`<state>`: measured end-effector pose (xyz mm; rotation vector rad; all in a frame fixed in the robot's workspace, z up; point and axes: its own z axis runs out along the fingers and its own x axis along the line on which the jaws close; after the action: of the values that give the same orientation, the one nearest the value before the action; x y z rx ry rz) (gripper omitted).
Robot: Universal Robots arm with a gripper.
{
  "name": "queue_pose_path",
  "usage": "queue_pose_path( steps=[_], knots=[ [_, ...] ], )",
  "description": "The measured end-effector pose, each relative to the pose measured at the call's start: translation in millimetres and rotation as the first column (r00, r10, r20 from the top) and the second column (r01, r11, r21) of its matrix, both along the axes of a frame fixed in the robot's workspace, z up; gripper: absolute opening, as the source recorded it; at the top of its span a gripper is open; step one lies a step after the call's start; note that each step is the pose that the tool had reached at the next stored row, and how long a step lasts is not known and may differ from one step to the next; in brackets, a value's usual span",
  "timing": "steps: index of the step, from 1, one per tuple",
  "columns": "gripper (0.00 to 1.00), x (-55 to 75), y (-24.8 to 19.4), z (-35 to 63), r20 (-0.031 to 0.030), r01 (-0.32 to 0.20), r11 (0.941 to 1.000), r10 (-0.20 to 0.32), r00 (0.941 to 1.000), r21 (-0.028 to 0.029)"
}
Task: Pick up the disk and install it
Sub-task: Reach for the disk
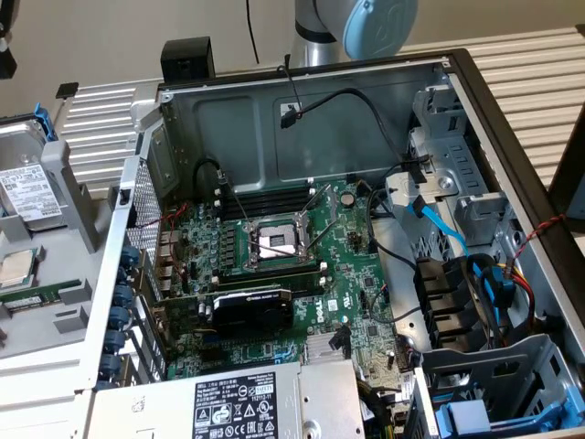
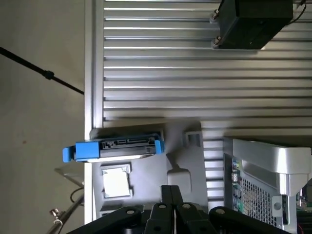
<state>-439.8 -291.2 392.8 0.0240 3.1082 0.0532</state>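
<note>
Here you see the gripper (image 2: 171,191) pinched together, holding nothing; the disk (image 2: 127,145) stands at the edge of the grey tray (image 2: 187,163).

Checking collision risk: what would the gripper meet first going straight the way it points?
The shut gripper would likely meet the grey holder tray, just beside the disk, not the disk itself; depth is unclear.

Exterior oblique, wrist overhead (disk (image 1: 32,194) shared)

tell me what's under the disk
The disk sits on a grey holder, which also carries a CPU chip. The holder's surface directly beneath the disk is covered by it, so anything there can't be seen.
</note>
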Motion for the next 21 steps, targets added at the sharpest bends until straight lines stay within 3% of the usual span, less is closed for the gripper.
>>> queue_pose_path(
  steps=[10, 13, 19, 21],
  knots=[
    [0.11, -43.1, 18.4, -4.1, 0.0000, -0.001, 1.0000, 0.001, 1.0000, -0.0082],
    [0.11, -54.6, 21.4, -4.6, -0.0001, -0.003, 0.9999, 0.003, 1.0000, -0.0098],
    [0.11, -59.9, 22.7, -5.2, -0.0001, -0.053, 0.9986, 0.053, 0.9986, -0.0098],
    [0.11, -63.8, 26.1, -5.1, -0.0003, -0.057, 0.9983, 0.057, 0.9984, -0.0098]
  ],
)
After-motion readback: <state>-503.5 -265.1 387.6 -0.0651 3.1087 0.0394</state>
